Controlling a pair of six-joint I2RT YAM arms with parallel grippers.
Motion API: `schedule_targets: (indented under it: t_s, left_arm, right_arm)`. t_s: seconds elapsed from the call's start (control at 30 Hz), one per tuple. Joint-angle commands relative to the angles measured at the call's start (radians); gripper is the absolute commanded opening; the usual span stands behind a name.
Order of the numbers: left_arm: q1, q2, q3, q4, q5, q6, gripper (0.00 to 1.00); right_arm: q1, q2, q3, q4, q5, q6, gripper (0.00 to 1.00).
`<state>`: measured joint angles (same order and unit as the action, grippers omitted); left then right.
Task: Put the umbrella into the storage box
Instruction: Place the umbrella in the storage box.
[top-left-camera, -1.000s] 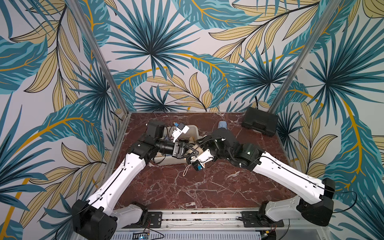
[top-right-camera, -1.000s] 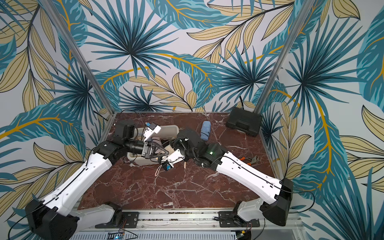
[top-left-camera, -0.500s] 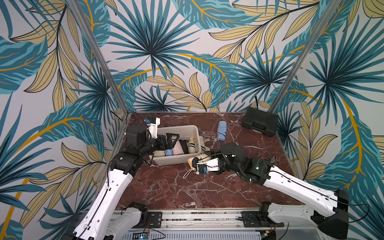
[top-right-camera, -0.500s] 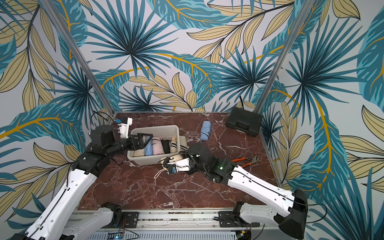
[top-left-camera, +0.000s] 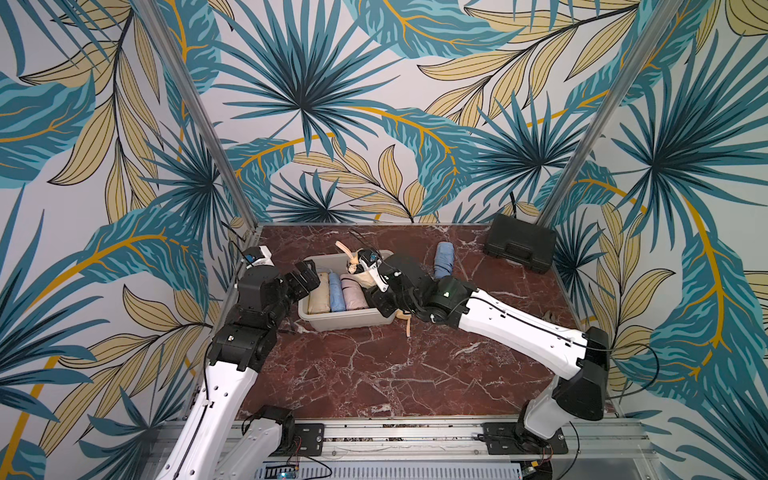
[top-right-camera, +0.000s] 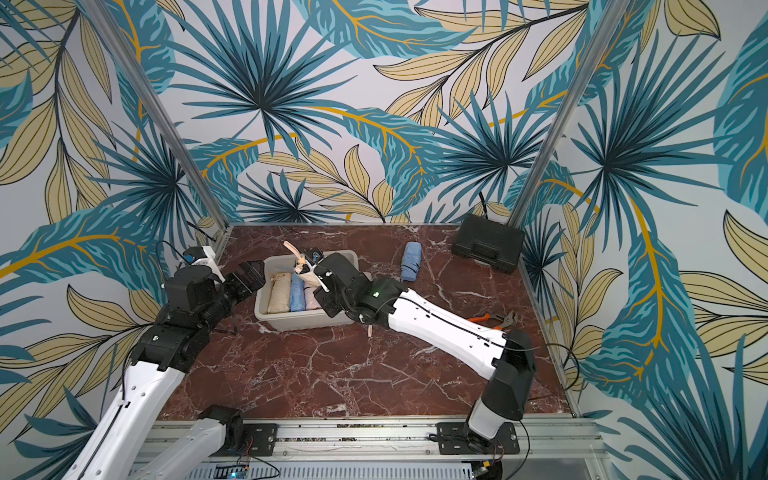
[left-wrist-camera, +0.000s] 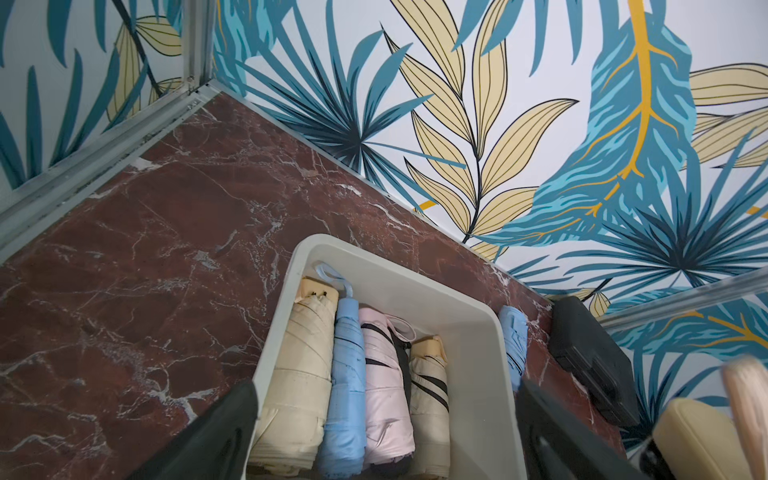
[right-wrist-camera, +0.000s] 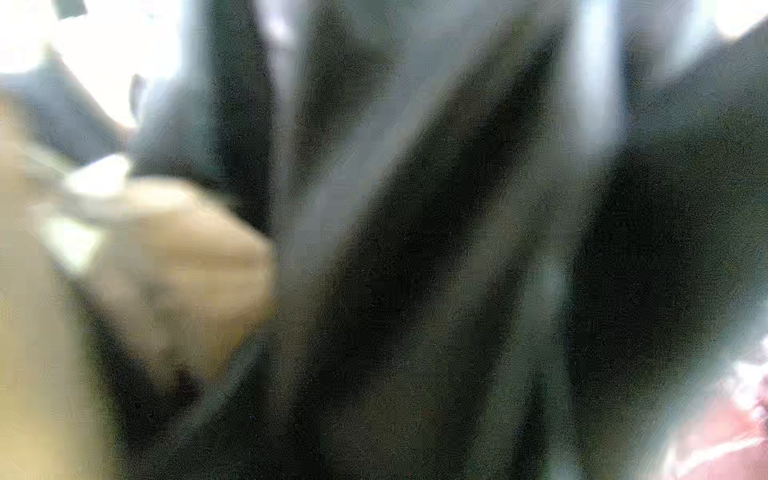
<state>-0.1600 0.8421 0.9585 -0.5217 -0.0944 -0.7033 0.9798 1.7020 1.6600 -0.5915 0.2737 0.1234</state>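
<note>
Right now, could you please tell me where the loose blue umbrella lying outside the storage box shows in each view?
Both top views: the blue umbrella lies between the storage box and the black case.
Left wrist: blue umbrella beside the box's outer wall.
Right wrist: too blurred to tell.
Landmark: the black case.

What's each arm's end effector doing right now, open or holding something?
Left end effector: open, holding nothing.
Right end effector: closed on the beige umbrella.
</note>
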Motion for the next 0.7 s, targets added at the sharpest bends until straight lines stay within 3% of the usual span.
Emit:
schedule_targets:
  t_s: [0.0,0.27,0.67]
  left_arm:
    - [0.010,-0.011,-0.019,-0.017,-0.010,-0.027,1.00]
    - [0.011,-0.012,-0.033,-0.040,0.072,-0.025,1.00]
    - [0.011,-0.017,-0.053,-0.041,0.106,-0.043,1.00]
  right_arm:
    - [0.004,0.094,0.135,-0.101,0.029,0.230,0.28]
    - [-0.008,0.293,0.326,-0.191,0.069,0.341,0.28]
    - [-0.065,0.481,0.416,-0.214,0.134,0.434,0.32]
